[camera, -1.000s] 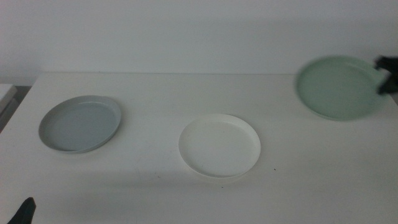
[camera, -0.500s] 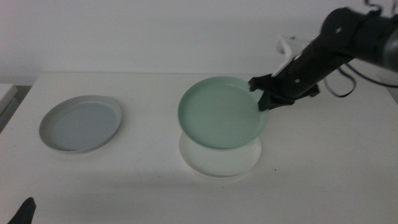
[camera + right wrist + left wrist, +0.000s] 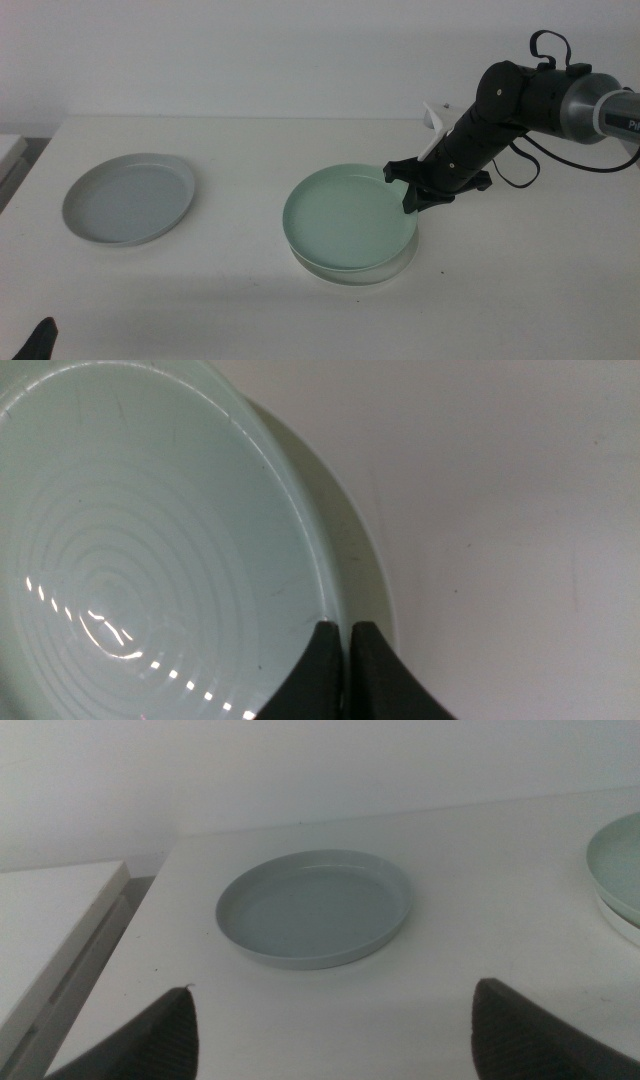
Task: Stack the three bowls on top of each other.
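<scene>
The mint green bowl [image 3: 349,220] is pinched at its right-hand rim by the right gripper [image 3: 413,190], jaws closed on the rim, and sits over the white bowl [image 3: 402,260], not yet nested. The grey-blue bowl [image 3: 129,197] lies well apart to the left, nearer the left gripper [image 3: 330,1020], whose jaws stand wide apart, waiting near the table's near-left corner.
</scene>
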Available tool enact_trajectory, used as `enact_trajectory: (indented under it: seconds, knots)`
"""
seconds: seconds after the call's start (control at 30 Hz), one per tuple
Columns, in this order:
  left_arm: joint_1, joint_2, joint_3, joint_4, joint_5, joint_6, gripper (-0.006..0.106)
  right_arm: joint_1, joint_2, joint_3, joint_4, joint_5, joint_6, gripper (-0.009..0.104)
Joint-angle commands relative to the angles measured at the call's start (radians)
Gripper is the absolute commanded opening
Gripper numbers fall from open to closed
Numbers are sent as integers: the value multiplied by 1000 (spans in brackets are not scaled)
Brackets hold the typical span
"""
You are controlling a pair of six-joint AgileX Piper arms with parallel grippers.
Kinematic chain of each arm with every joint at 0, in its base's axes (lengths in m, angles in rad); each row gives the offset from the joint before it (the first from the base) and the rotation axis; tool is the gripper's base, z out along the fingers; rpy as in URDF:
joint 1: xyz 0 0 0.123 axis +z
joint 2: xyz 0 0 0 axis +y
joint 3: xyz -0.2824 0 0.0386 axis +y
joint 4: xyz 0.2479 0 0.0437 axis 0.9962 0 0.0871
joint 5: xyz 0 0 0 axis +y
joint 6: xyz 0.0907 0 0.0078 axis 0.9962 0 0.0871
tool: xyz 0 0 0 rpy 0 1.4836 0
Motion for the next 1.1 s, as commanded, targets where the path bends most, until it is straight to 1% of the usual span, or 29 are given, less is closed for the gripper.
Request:
enact_trajectory:
  seconds: [0.0,0.07,0.1,0.17,0.23,0.3,0.47,0.5,0.53,0.63,0.67,0.7,0.73,0.77,0.83,0.97,1.07]
  knots:
    - [0,-4,0,0,-13,-1,94,2,-6,-2,0,-7,0,1]
    - [0,-4,0,0,-13,-1,94,2,-6,-5,0,-6,0,11]
    - [0,-4,0,0,-13,-1,94,2,-9,-6,-6,-3,-2,19]
    - [0,-4,0,0,-13,-1,94,2,-16,-6,-10,11,-2,40]
    - [0,-4,0,0,-13,-1,94,-2,-39,-8,-13,45,-14,70]
    - [0,-4,0,0,-13,-3,94,-6,-77,-8,-13,77,-67,93]
    - [0,-4,0,0,-13,-3,94,-48,-281,-8,-10,131,-154,91]
    - [0,-4,0,0,-13,-3,94,-69,-402,-6,-10,135,-200,91]
    - [0,-4,0,0,-13,-3,94,-78,-466,-4,-10,138,-223,91]
    - [0,-4,0,0,-13,-3,94,-88,-643,11,-5,160,-248,91]
    - [0,-4,0,0,-13,-3,94,-88,-697,33,9,155,-261,91]
    - [0,-4,0,0,-13,-3,94,-86,-767,73,39,144,-295,91]
    - [0,-4,0,0,-13,-3,94,-82,-913,190,139,106,-431,91]
    - [0,-4,0,0,-13,-3,94,-79,-1057,313,237,32,-543,91]
    - [0,-4,0,0,-13,-3,94,-79,-1196,446,324,-45,-622,91]
    - [0,-4,0,0,-13,-3,94,-79,-1232,464,332,38,-676,91]
    - [0,-4,0,0,-13,-3,94,-79,-1232,464,363,63,-705,91]
